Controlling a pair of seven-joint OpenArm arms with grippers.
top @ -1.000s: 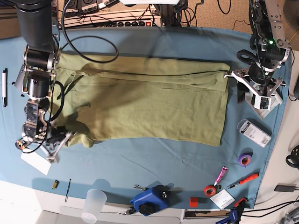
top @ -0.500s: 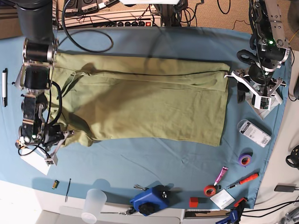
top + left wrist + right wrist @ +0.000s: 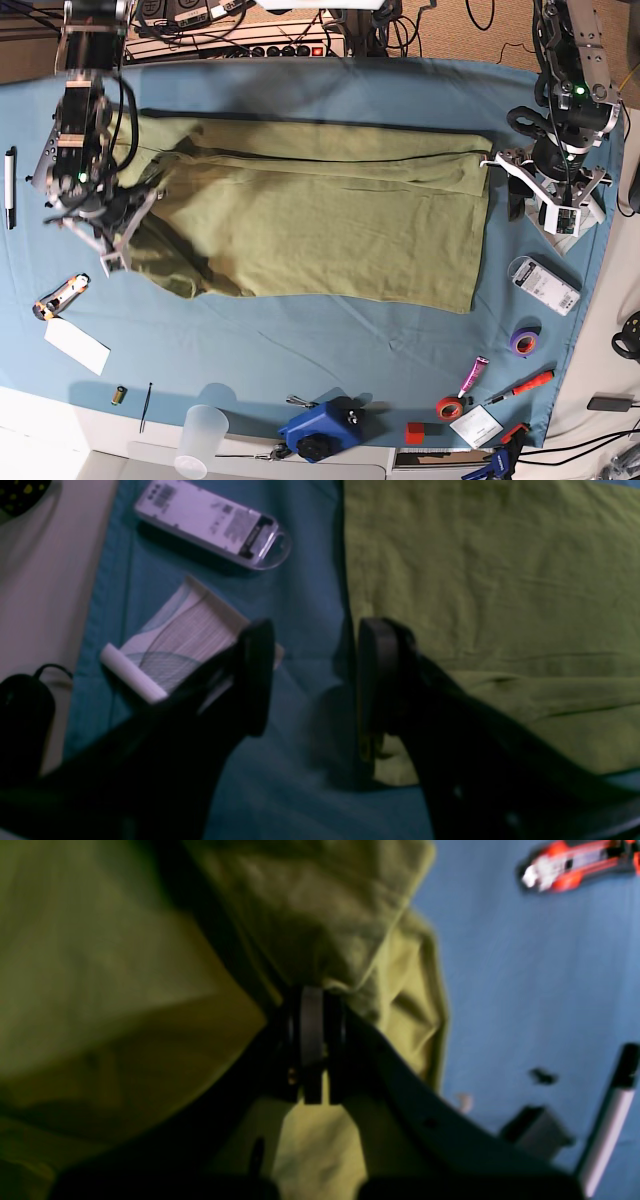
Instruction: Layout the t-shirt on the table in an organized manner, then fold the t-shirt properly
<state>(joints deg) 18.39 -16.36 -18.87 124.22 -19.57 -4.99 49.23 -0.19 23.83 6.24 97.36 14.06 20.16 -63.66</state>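
Up close at the right gripper, jaws are clamped on a bunch of the t-shirt, and that sleeve corner has just been carried off the near edge, up and inward over the body. A red cutter lies uncovered where the arm stood. Looks like a sleeve fold under way. Across the worktop, the left gripper hasn't budged, jaws apart, empty, at the shirt's hem.
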